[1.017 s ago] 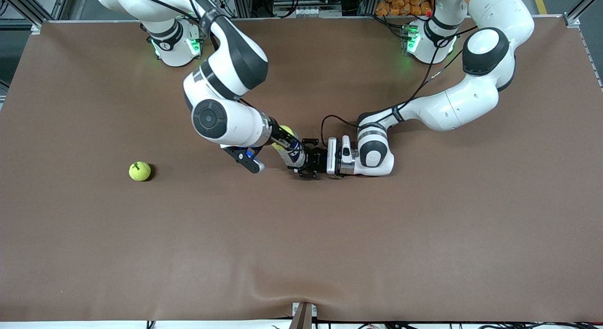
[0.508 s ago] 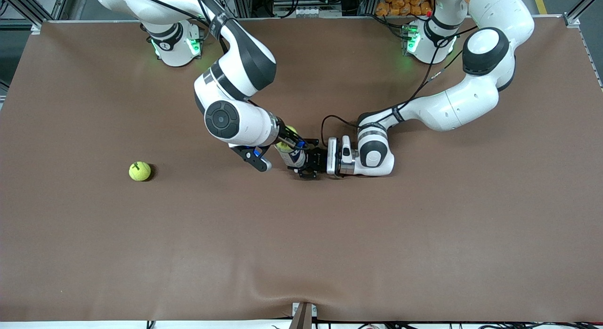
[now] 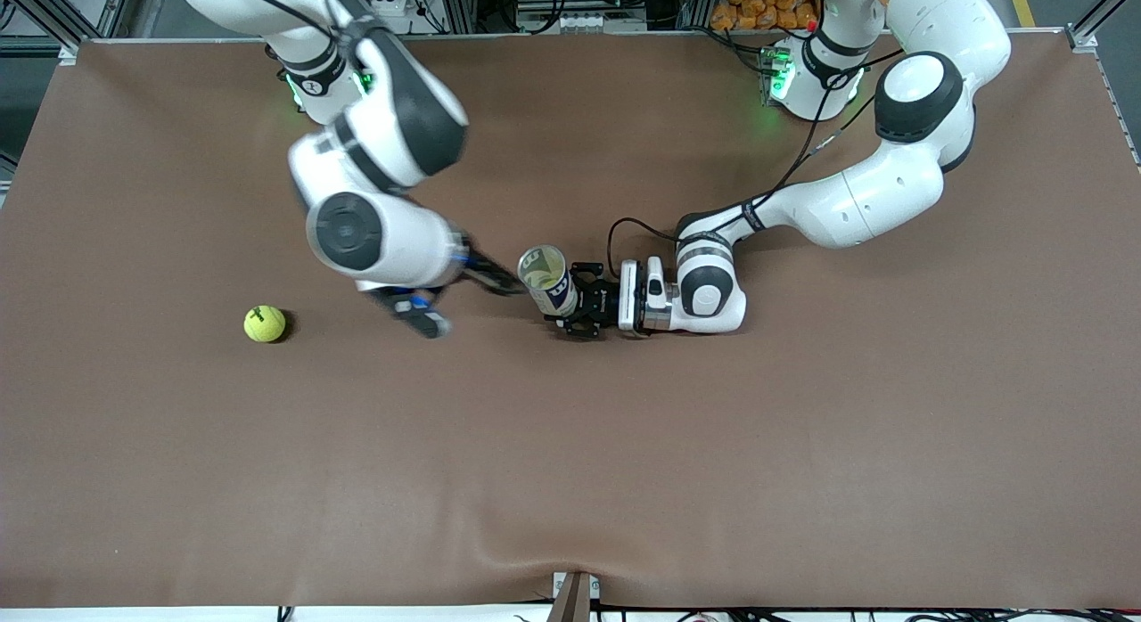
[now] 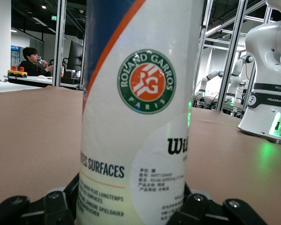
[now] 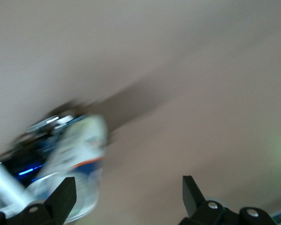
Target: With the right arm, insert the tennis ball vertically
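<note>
My left gripper [image 3: 584,312] clamps the upright can [image 3: 548,283] mid-table; its wrist view shows the label. My right gripper [image 5: 126,194] hangs open beside it.

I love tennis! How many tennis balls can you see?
2 in sight: a tennis ball lying on the table toward the right arm's end, and one inside the upright can. The can may hide more.

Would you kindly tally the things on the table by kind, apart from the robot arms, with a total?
Tennis ball lying loose on the table: 1
Tennis ball can, upright in the left gripper: 1
Total: 2
A ball shows through the can's open top, but any ball inside is not counted.
</note>
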